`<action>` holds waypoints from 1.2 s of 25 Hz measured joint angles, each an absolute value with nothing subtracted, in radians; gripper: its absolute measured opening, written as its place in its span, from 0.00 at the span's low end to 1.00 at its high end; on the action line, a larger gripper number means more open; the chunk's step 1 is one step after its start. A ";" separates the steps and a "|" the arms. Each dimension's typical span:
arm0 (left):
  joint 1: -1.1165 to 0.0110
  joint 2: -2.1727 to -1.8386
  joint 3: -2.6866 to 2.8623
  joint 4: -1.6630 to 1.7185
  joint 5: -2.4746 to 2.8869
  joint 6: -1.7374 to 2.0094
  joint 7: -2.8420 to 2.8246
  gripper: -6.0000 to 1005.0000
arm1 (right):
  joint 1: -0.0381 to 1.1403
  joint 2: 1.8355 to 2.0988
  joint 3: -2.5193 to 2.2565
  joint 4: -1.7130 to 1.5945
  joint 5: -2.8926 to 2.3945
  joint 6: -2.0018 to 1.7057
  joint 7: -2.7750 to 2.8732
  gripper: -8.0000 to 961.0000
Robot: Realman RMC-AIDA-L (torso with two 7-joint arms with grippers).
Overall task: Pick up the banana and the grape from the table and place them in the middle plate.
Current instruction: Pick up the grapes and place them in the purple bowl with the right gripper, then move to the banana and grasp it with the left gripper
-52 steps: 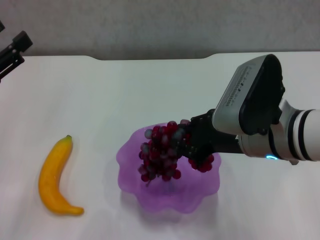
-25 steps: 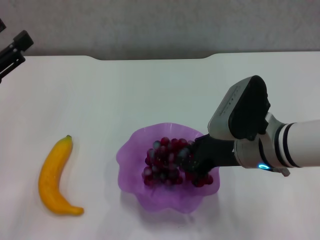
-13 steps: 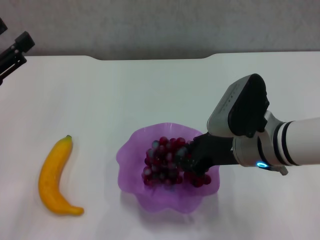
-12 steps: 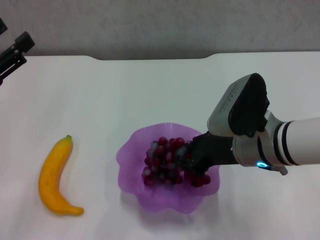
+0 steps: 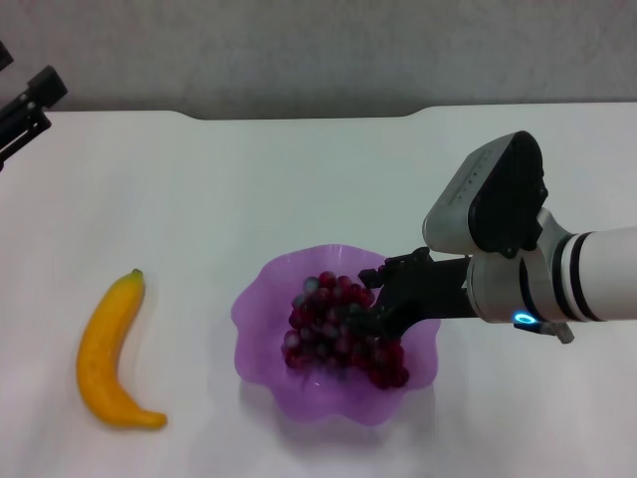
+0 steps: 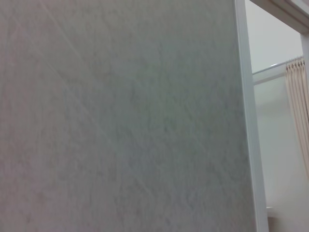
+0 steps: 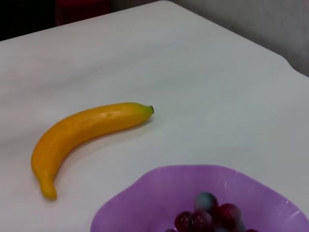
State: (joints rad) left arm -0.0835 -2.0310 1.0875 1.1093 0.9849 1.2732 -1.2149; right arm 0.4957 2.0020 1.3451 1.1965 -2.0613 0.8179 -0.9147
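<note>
The banana [image 5: 109, 354] lies on the white table [image 5: 249, 189] at the left, apart from the purple scalloped middle plate [image 5: 257, 334]. The grape bunch [image 5: 338, 334] lies inside the plate. My right gripper [image 5: 386, 296] reaches in from the right, just above the bunch's right end, with its fingers spread and nothing between them. The right wrist view shows the banana [image 7: 82, 130], the plate's rim [image 7: 145, 198] and a few grapes [image 7: 207, 215]. My left gripper [image 5: 30, 100] is parked at the far left back edge.
The table's back edge meets a grey wall [image 5: 318, 50]. The left wrist view shows only a grey wall panel [image 6: 120, 121], a white frame [image 6: 251, 125], and a beige curtain and white wall beyond.
The right gripper lowered the grape bunch into the plate, then opened and drew back slightly up and to the right. The bunch now rests in the plate. The banana has not moved.
</note>
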 joint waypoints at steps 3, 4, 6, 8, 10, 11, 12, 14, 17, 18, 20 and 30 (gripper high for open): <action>-0.082 -2.031 1.088 1.110 0.985 1.273 -1.215 0.75 | 0.493 2.003 1.347 1.202 -2.060 0.818 -0.915 0.51; -0.082 -2.031 1.088 1.111 0.985 1.273 -1.215 0.75 | 0.492 2.003 1.347 1.203 -2.060 0.818 -0.915 0.53; -0.082 -2.031 1.088 1.111 0.985 1.273 -1.215 0.75 | 0.491 2.003 1.347 1.205 -2.060 0.818 -0.915 0.58; -0.081 -2.031 1.088 1.111 0.985 1.273 -1.215 0.75 | 0.480 2.003 1.347 1.218 -2.060 0.818 -0.916 0.62; -0.081 -2.031 1.088 1.112 0.985 1.273 -1.215 0.75 | 0.476 2.003 1.347 1.224 -2.060 0.819 -0.916 0.67; -0.081 -2.031 1.088 1.112 0.985 1.273 -1.215 0.75 | 0.472 2.003 1.348 1.230 -2.060 0.819 -0.916 0.69; -0.081 -2.031 1.088 1.112 0.985 1.273 -1.215 0.75 | 0.469 2.003 1.348 1.235 -2.060 0.819 -0.916 0.72; -0.081 -2.031 1.088 1.112 0.985 1.273 -1.215 0.75 | 0.461 2.003 1.349 1.248 -2.060 0.819 -0.916 0.78; -0.081 -2.031 1.088 1.112 0.985 1.273 -1.215 0.75 | 0.443 2.002 1.350 1.277 -2.060 0.816 -0.916 0.80; -0.081 -2.031 1.088 1.112 0.985 1.273 -1.215 0.75 | 0.435 2.002 1.350 1.289 -2.060 0.813 -0.916 0.80; -0.081 -2.031 1.088 1.112 0.985 1.273 -1.215 0.75 | 0.420 2.003 1.353 1.311 -2.060 0.809 -0.925 0.80; -0.080 -2.031 1.088 1.122 0.998 1.273 -1.215 0.75 | 0.280 2.005 1.419 1.416 -1.765 0.754 -1.188 0.80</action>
